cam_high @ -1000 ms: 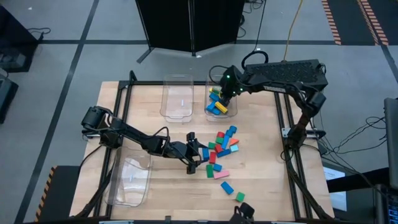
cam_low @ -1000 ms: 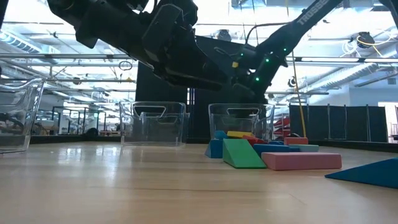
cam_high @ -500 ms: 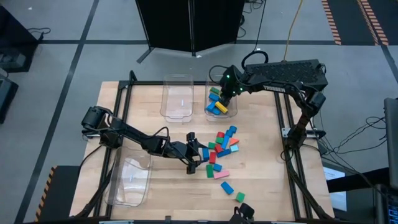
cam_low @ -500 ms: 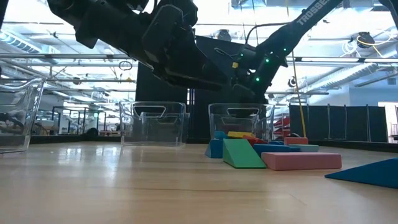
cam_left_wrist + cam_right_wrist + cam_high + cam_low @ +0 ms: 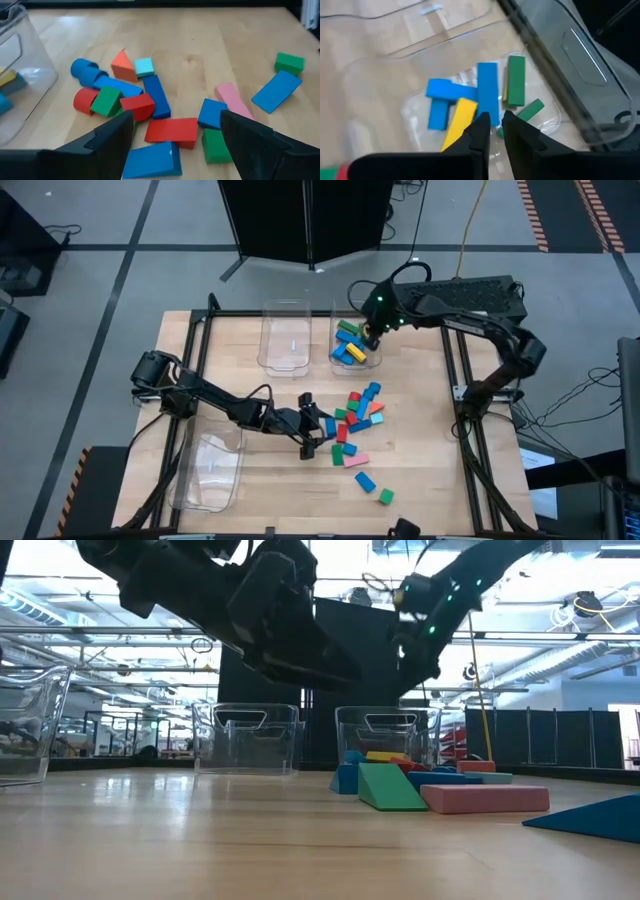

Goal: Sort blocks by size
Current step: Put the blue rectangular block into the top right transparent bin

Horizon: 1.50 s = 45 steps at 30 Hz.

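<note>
Sorting partly done. 1 clear bin [image 5: 352, 360] near the table's far edge holds long blocks [image 5: 487, 92]; the right gripper [image 5: 494, 122], fingers nearly together and empty, hangs above it. A loose pile [image 5: 353, 412] remains mid-table before the left gripper [image 5: 172, 135], jaws apart. 2 bins look empty.

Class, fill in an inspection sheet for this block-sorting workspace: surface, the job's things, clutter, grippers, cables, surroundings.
Surface: wooden table in a black frame.
Job's things: loose blocks in a heap right of centre, a few strays nearer the front edge; several long blocks, blue, yellow and green, already lie in the far right bin.
Clutter: nothing seen beyond two more clear bins, the far middle bin and the near left bin.
Grippers: left gripper open, low beside the heap; right gripper above the far right bin, fingers nearly together, nothing held.
Cables: a yellow cable and dark cables on the floor.
Surroundings: grey floor, dark cabinet behind the table.
</note>
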{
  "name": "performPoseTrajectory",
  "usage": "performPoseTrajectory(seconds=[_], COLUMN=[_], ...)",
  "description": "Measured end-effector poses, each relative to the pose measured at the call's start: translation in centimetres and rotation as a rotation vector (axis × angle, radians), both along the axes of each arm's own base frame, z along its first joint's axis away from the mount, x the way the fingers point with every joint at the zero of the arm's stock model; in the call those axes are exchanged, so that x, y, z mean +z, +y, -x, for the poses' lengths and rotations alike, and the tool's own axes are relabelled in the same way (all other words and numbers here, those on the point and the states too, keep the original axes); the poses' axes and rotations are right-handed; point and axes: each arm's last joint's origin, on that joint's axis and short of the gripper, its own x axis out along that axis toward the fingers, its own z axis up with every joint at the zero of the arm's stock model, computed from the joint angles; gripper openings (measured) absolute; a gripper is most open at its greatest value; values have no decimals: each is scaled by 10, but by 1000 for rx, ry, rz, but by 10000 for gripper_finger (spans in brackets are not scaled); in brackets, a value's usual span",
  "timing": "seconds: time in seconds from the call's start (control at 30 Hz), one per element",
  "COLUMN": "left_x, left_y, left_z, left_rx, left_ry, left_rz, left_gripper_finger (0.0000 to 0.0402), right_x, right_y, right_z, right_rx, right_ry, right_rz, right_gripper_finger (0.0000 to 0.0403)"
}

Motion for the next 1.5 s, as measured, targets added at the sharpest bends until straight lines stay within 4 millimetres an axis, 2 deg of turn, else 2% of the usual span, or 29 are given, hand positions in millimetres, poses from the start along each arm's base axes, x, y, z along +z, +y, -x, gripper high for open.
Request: performPoseTrajectory(seconds=[0.33, 0.47, 0.57, 0.73, 0.93, 1.3, 1.5], left_x=[-2, -2, -3, -4, -5, -5, -5], left_y=[-2, -5, -7, -10, -10, -9, -9], left_z=[2, 3, 4, 6, 7, 7, 7], left_rx=[30, 30, 39, 60, 82, 105, 105], left_ry=[20, 22, 31, 42, 46, 46, 43], left_rz=[6, 0, 10, -6, -1, -6, -5], left_gripper_finger=[297, 297, 297, 297, 297, 297, 297], right_x=[28, 33, 30, 16, -9, -43, -75], right_y=[58, 85, 104, 130, 151, 174, 180], right_z=[5, 3, 2, 3, 4, 7, 6], right_rx=[160, 223, 270, 331, 369, 455, 480], right_ry=[27, -14, -55, -99, -84, -93, -51], right_rz=[-11, -9, -8, -21, -62, -60, -66], right_gripper_finger=[6, 2, 2, 1, 3, 4, 4])
